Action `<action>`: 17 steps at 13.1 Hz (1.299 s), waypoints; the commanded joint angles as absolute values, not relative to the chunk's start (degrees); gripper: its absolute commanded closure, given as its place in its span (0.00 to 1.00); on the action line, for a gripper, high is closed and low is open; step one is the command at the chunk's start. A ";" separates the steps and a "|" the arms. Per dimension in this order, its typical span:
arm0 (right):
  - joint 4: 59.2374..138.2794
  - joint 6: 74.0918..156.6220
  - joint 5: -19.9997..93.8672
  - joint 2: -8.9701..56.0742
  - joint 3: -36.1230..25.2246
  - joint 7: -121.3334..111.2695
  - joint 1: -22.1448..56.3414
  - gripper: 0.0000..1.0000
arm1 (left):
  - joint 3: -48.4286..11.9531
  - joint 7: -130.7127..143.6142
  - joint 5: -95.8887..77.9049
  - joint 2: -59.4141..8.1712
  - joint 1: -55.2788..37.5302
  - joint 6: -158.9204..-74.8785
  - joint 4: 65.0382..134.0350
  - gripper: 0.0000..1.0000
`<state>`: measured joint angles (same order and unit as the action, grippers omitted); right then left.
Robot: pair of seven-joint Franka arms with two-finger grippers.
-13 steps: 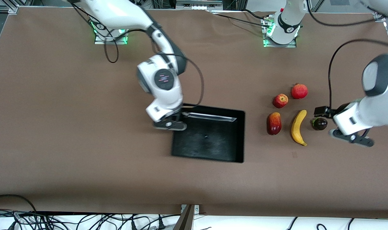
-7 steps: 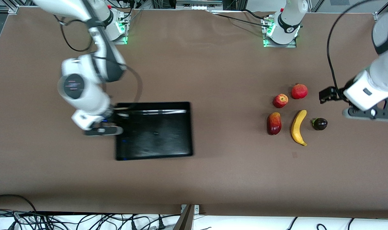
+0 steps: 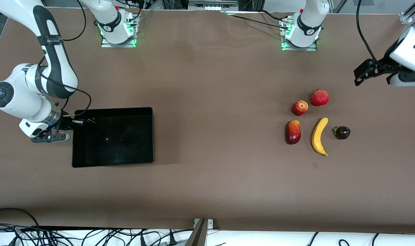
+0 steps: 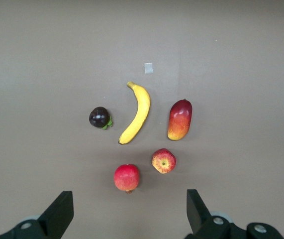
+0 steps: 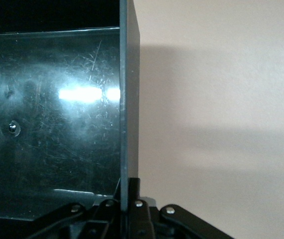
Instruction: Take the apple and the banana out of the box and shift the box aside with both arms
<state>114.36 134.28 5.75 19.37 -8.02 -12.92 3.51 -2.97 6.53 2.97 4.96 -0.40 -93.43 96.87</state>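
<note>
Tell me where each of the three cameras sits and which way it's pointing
Front view: high across the table, facing both bases; shows both arms, the box and the fruits.
Left wrist view: on the left arm, looking down at the banana and apple; the open left gripper shows.
Right wrist view: on the right arm, along the box wall pinched by the right gripper.
Front and left wrist views share the fruits.

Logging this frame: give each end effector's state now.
Left end effector: open, empty, above the fruits.
Right end effector: shut on the box wall.
</note>
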 commanded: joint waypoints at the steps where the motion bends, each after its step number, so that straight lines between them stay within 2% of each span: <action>1: 118.29 138.85 8.87 18.80 -7.29 -17.04 0.97 1.00 | -2.02 5.89 1.67 5.01 -0.70 -94.57 98.53 0.00; 5: 121.20 142.03 10.37 19.51 -7.29 -17.75 0.79 1.00 | -2.02 6.42 1.67 4.83 -0.70 -94.39 98.35 0.00; 6: 121.20 142.03 10.37 19.51 -7.29 -17.75 0.88 0.68 | -2.02 6.50 1.67 4.83 -0.70 -94.39 98.35 0.00; 7: 121.20 141.94 10.46 19.60 -7.29 -17.67 0.88 0.26 | -2.20 6.59 1.67 4.83 -0.70 -94.31 98.35 0.00; 8: 121.03 141.68 10.46 19.34 -7.29 -17.49 0.88 0.00 | -2.20 6.59 1.67 4.83 -0.62 -94.39 98.26 0.00; 11: 117.01 138.10 10.20 16.97 -6.16 -17.31 1.23 0.00 | -2.37 6.59 1.67 4.22 -0.62 -94.05 97.47 0.00; 15: 98.75 113.35 8.44 15.65 -5.19 -17.14 2.37 0.00 | -2.46 6.59 1.67 3.34 -0.70 -93.16 95.98 0.00; 17: 92.93 104.89 6.00 13.81 -5.45 -15.92 4.21 0.00 | -2.55 6.68 1.67 3.34 -0.79 -92.90 95.89 0.00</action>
